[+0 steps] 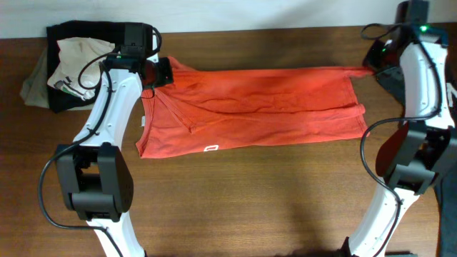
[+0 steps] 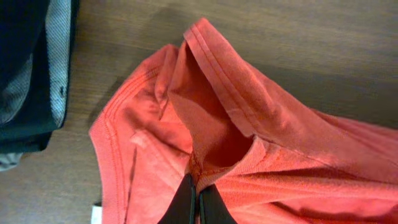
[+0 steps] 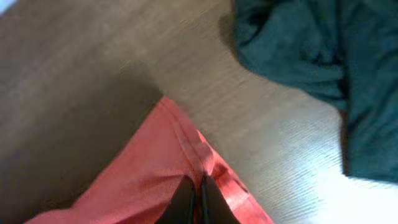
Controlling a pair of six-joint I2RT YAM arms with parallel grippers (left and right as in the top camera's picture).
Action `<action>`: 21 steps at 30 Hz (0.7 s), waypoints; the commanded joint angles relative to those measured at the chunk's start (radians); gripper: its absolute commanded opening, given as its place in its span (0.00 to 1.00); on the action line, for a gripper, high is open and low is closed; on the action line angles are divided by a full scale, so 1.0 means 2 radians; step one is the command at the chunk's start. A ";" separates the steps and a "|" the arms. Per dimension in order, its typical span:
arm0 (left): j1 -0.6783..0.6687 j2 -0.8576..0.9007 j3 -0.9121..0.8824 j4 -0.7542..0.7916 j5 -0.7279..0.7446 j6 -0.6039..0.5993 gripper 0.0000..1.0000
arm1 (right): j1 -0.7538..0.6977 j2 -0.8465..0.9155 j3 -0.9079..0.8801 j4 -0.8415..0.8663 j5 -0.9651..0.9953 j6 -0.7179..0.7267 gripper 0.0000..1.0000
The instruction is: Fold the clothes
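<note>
Shirt (image 1: pixel 250 107) clamped along its far edge by left end effector (image 2: pixel 194 198) and right end effector (image 3: pixel 198 190); best lift both evenly, keep it taut, lay over near edge.

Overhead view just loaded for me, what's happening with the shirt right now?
Both arms hold the red-orange T-shirt, stretched across the table. The left gripper is pinched shut on fabric at one far corner, the right gripper on the hem at the other. A pile of other clothes sits beside the left arm.
</note>
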 commanded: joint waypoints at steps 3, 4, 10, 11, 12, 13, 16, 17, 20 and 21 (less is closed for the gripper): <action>0.007 -0.025 0.005 -0.016 -0.033 0.002 0.01 | -0.019 -0.028 0.042 -0.057 0.022 -0.019 0.04; 0.009 -0.037 0.005 -0.032 -0.041 0.002 0.01 | -0.019 -0.029 0.042 -0.072 0.022 -0.019 0.04; 0.012 -0.055 0.005 -0.138 -0.042 0.002 0.01 | -0.018 -0.029 0.042 -0.142 0.017 -0.019 0.04; 0.012 -0.052 0.005 -0.160 -0.042 0.002 0.01 | -0.018 -0.029 0.042 -0.152 0.016 -0.019 0.04; 0.012 -0.047 0.005 -0.181 -0.042 0.002 0.01 | -0.018 -0.029 0.042 -0.157 0.017 -0.019 0.04; 0.012 -0.043 0.004 -0.197 -0.041 0.000 0.01 | -0.018 -0.029 0.040 -0.157 0.017 -0.019 0.04; 0.012 -0.028 -0.009 -0.220 -0.032 -0.004 0.01 | -0.018 -0.029 0.029 -0.157 0.017 -0.019 0.04; 0.012 -0.022 -0.018 -0.228 -0.032 -0.008 0.01 | -0.018 -0.028 0.017 -0.152 0.017 -0.019 0.04; 0.013 -0.017 -0.044 -0.231 -0.035 -0.008 0.01 | -0.018 -0.027 -0.022 -0.130 0.017 -0.019 0.04; 0.013 -0.017 -0.054 -0.231 -0.040 -0.008 0.01 | -0.018 -0.026 -0.037 -0.124 0.017 -0.019 0.04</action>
